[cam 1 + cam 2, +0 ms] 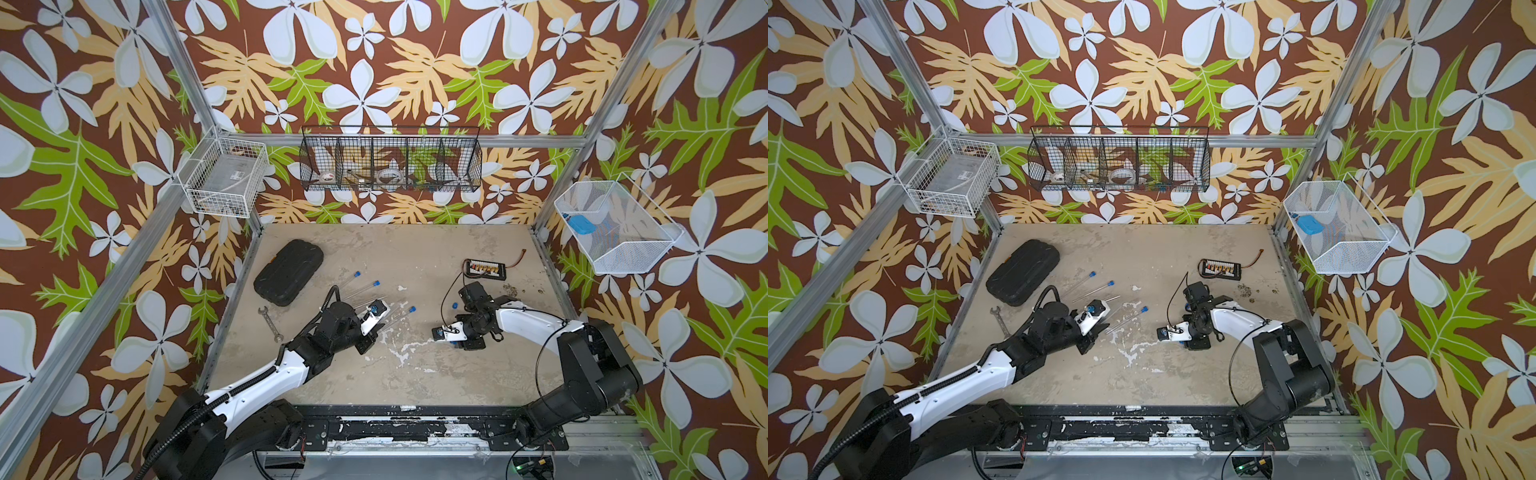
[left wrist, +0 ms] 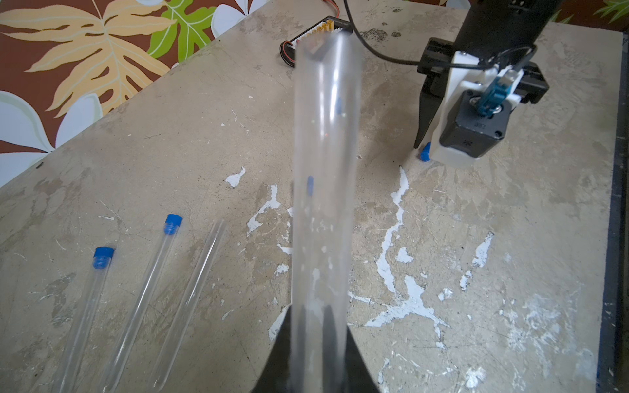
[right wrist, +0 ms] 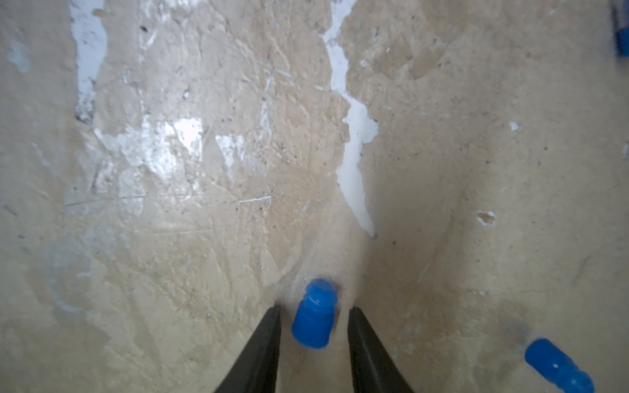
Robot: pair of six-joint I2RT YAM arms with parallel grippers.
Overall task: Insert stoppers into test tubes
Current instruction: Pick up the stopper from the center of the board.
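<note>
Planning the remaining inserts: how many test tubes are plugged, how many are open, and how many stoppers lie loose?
Plugged test tubes: 3
Open test tubes: 2 (one in left claw)
Loose stoppers: 2
Total: 7

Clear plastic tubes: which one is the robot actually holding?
The uncapped clear plastic tube clamped in the left pincer. The other tubes lie loose on the beige table, some with blue stoppers fitted.

Three test tubes (image 1: pixel 1094 291) capped with blue stoppers (image 1: pixel 1111 284) lie on the table (image 1: pixel 1183 382) — near a black case (image 1: pixel 1021 272).
</note>
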